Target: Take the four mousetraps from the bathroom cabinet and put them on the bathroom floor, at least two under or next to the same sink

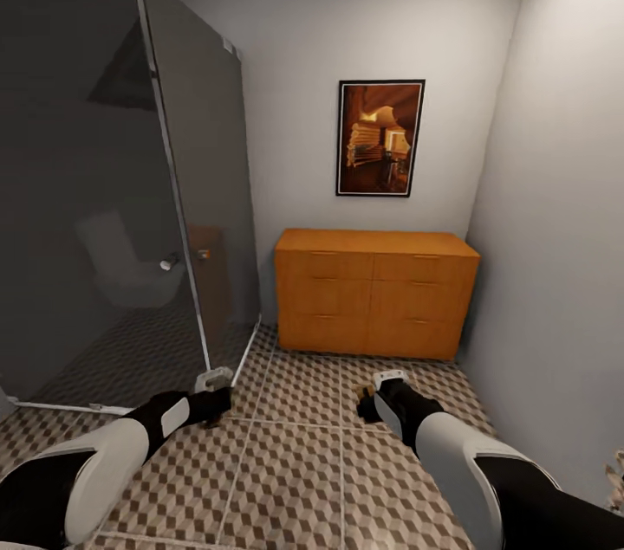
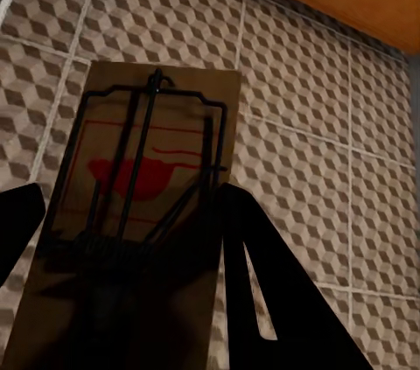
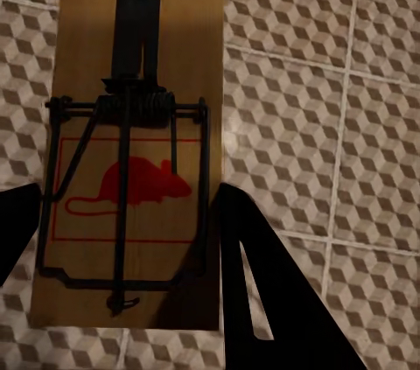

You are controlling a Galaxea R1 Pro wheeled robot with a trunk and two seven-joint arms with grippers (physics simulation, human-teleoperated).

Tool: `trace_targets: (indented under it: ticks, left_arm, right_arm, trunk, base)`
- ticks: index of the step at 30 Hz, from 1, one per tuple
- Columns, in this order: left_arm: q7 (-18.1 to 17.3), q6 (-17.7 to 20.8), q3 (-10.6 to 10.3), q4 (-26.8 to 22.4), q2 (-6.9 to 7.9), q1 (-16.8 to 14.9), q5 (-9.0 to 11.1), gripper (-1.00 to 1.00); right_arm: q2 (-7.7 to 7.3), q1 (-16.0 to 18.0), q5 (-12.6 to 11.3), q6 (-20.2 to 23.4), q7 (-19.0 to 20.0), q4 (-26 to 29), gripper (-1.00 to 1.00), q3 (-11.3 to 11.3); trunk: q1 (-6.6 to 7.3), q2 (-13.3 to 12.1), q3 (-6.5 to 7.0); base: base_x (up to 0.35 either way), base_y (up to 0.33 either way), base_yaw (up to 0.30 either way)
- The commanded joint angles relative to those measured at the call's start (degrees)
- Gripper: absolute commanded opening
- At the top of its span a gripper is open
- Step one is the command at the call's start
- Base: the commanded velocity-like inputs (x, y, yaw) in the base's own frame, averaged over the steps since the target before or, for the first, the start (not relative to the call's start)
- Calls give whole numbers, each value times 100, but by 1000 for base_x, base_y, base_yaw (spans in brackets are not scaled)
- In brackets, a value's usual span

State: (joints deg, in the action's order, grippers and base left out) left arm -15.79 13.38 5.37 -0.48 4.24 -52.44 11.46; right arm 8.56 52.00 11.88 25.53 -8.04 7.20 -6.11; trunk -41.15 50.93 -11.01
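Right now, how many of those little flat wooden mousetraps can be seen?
2: one flat brown wooden mousetrap in the left gripper, another in the right gripper. Others may be hidden.

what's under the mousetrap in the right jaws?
Under that mousetrap, held by the right gripper: bathroom floor tiles with pale grout. The patch directly beneath the board is covered.

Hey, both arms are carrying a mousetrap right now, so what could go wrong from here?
Each mousetrap appears pinched only by its long sides, so either may slip from the jaws onto the bathroom floor. No sink is visible, so dropping them here may miss the sink requirement. The shower glass stands close beside the left arm.
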Motion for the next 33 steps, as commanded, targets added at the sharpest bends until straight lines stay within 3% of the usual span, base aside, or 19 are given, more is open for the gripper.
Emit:
trace_targets:
  ticks: [1, 5, 7, 13, 33]
  left_arm:
    - [-17, 32, 42, -5, 1, -3, -6, -100]
    - [30, 21, 34, -12, -184, -3, -46, -100]
    - [41, 18, 33, -13, -210, -3, -44, -100]
    - [49, 15, 31, -13, -222, -3, -22, -100]
    - [58, 7, 33, -13, -210, -3, -18, -100]
  right_arm:
    - [5, 3, 39, 26, -10, 5, -100, -49]
    - [5, 3, 35, 15, 0, 1, -100, -49]
    - [5, 3, 34, 14, 20, 1, -100, -49]
    - [5, 3, 34, 15, 36, 1, -100, -49]
    - [119, 3, 34, 13, 5, -16, -100, -49]
  trunk:
    - [-1, 6, -9]
    - [-1, 6, -9]
    - [-1, 6, -9]
    - [-1, 6, -9]
    - [-1, 6, -9]
  base:
    - [0, 0, 280]
    - [0, 0, 45]
    - [0, 0, 7]
    - [0, 0, 20]
    - [0, 0, 293]
